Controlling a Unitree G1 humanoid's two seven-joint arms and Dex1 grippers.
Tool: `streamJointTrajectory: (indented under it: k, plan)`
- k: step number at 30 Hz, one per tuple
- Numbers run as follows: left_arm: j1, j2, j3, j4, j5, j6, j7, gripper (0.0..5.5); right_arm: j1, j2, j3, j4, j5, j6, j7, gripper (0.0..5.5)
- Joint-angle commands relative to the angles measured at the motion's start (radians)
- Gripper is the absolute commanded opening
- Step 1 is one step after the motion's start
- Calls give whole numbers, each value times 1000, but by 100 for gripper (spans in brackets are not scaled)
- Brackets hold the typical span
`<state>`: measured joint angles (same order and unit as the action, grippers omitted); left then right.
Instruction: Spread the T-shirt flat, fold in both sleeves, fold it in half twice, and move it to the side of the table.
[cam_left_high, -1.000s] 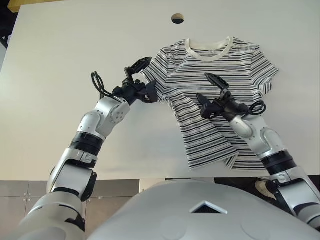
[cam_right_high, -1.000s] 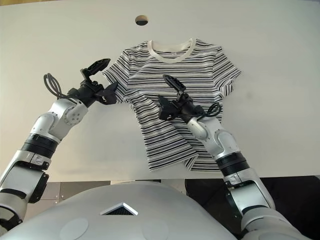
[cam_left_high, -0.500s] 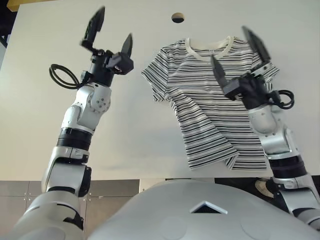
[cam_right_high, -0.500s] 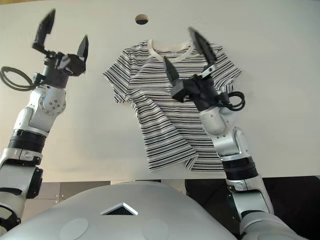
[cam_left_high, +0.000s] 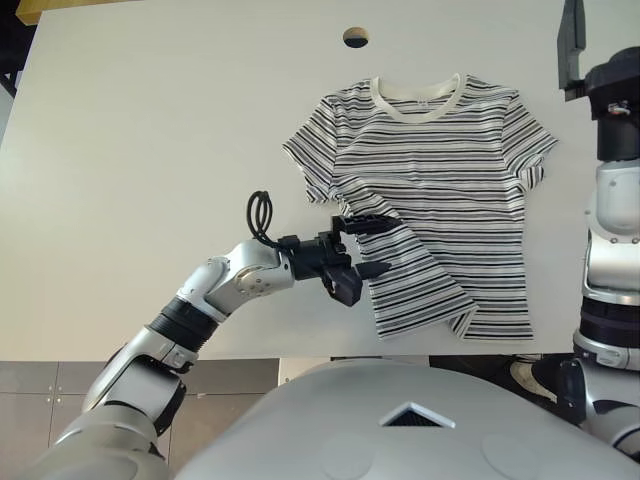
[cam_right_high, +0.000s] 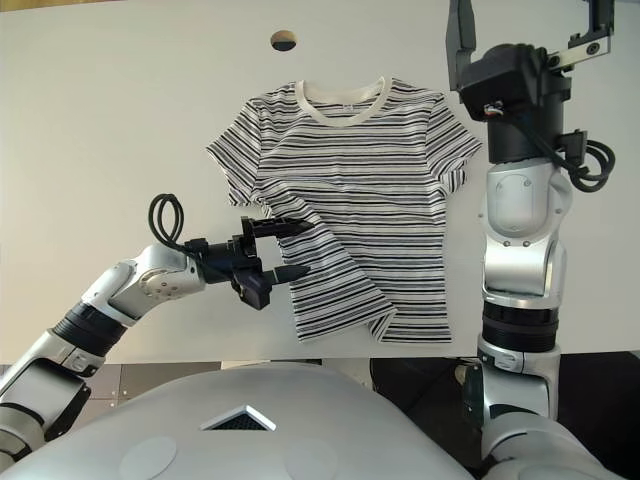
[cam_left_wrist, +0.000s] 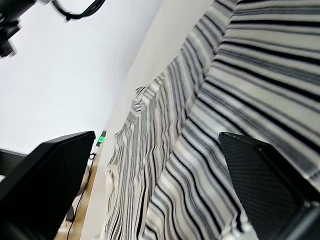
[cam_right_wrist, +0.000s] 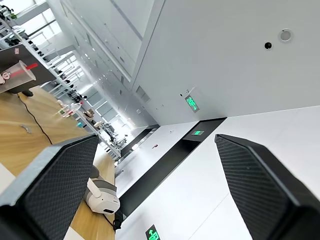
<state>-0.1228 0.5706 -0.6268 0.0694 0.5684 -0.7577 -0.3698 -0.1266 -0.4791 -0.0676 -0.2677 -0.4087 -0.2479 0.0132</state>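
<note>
The striped T-shirt (cam_left_high: 430, 170) lies face up on the white table (cam_left_high: 150, 150), collar away from me and both sleeves spread. Its lower left side is creased and drawn inward, and the hem corner near the front is turned over. My left gripper (cam_left_high: 368, 246) is low at that creased left edge, open, both fingertips over the fabric. Striped cloth (cam_left_wrist: 200, 150) fills the gap between its fingers (cam_left_wrist: 45, 185) in the left wrist view. My right gripper (cam_right_high: 528, 25) is raised high beyond the shirt's right sleeve, open and pointing upward, holding nothing.
A round hole (cam_left_high: 355, 37) sits in the table just beyond the collar. Bare tabletop stretches to the left of the shirt. The table's front edge (cam_left_high: 300, 355) runs close below the hem. The right wrist view faces the room behind (cam_right_wrist: 165, 75).
My left arm has moved across to the shirt's lower left edge. My right arm has lifted higher and swung right, off the shirt. The shirt lies as before.
</note>
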Motion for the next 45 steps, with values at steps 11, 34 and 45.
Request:
streamJointTrajectory:
  k: [11, 34, 45]
  plan:
    - [14, 123, -103, -11, 103, -86, -167, 461, -17, 8, 62, 4, -74, 23, 45, 429]
    - [134, 312, 254, -205, -365, 4, -147, 461, -24, 3, 155, 145, -129, -34, 48, 429]
    - [-342, 74, 209, 446, 227, 219, 258, 461, 5, 1, 177, 201, -153, -78, 17, 429]
